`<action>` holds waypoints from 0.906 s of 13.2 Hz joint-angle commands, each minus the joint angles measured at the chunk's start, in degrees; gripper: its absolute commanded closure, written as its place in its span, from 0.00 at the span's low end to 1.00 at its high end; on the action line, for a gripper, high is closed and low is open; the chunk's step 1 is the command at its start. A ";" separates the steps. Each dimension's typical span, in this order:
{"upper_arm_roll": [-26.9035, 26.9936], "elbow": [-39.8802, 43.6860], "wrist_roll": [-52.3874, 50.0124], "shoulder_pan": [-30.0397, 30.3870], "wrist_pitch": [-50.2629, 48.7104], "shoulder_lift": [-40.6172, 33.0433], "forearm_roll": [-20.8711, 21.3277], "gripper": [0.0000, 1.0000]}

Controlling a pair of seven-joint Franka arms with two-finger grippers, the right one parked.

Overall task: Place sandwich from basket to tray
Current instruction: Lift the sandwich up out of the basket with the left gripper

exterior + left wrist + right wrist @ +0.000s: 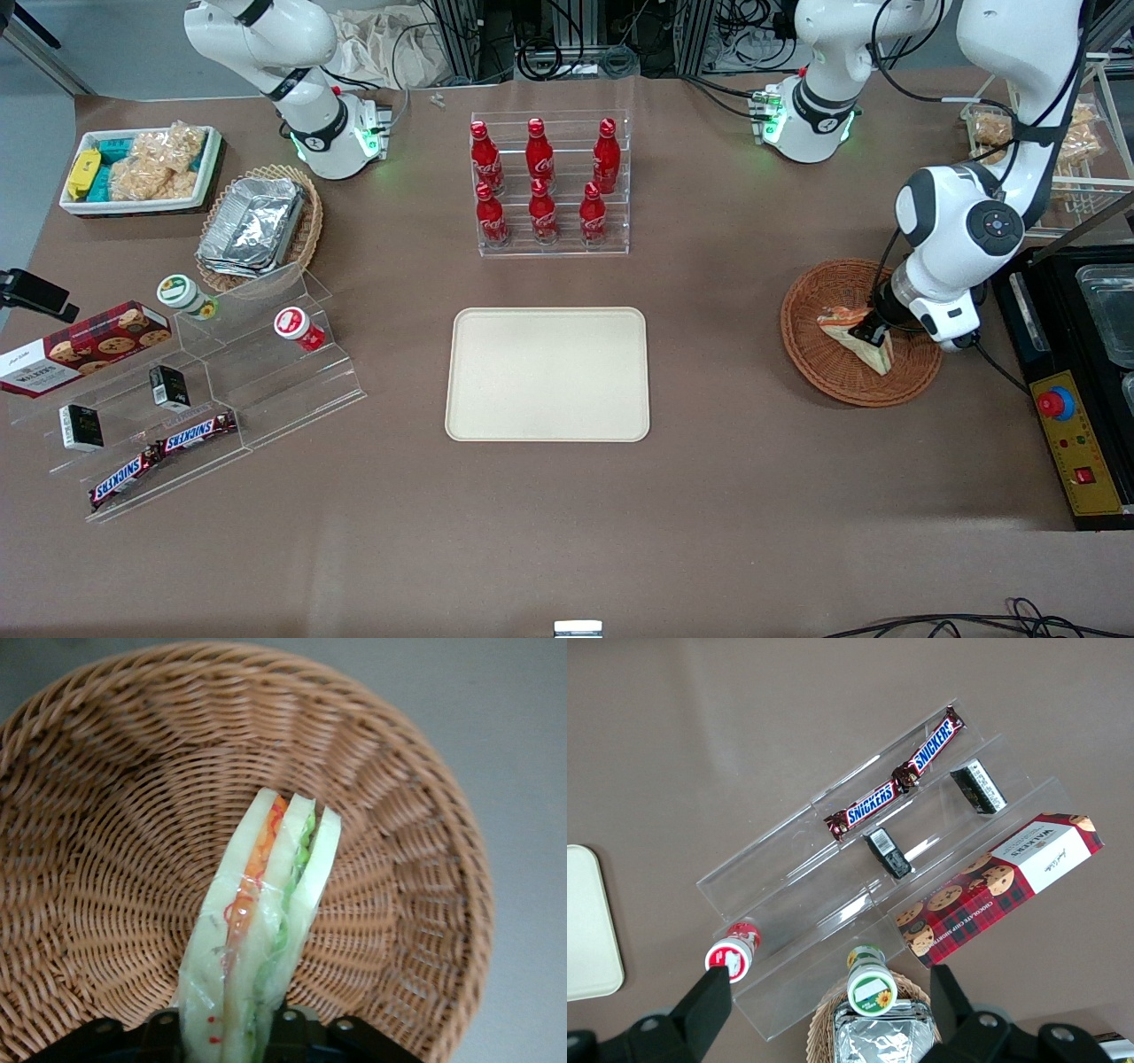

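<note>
The sandwich (849,322), a clear-wrapped wedge with pale bread and orange and green layers, stands on edge in the reddish-brown wicker basket (819,372) toward the working arm's end of the table. My left gripper (870,335) reaches down into the basket and is shut on the sandwich. The wrist view shows the sandwich (266,921) pressed between the two black fingers (292,1029) of the gripper (229,1032), with the basket's weave (115,842) all around it. The cream tray (547,374) lies flat at the table's middle with nothing on it.
A clear rack of red cola bottles (549,182) stands farther from the front camera than the tray. A black control box with a red button (1067,425) sits beside the basket at the table's end. Toward the parked arm's end are a snack stand (195,390), a tan foil-container basket (257,226) and a white bin (142,168).
</note>
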 commanded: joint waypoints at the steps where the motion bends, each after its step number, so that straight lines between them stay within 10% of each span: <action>1: -0.11 2.61 7.26 0.04 -9.41 -5.28 -0.19 1.00; 7: -0.19 33.16 25.28 0.04 -49.83 -6.18 -1.24 1.00; 12: -11.06 48.48 29.71 0.04 -60.16 -3.11 -0.46 1.00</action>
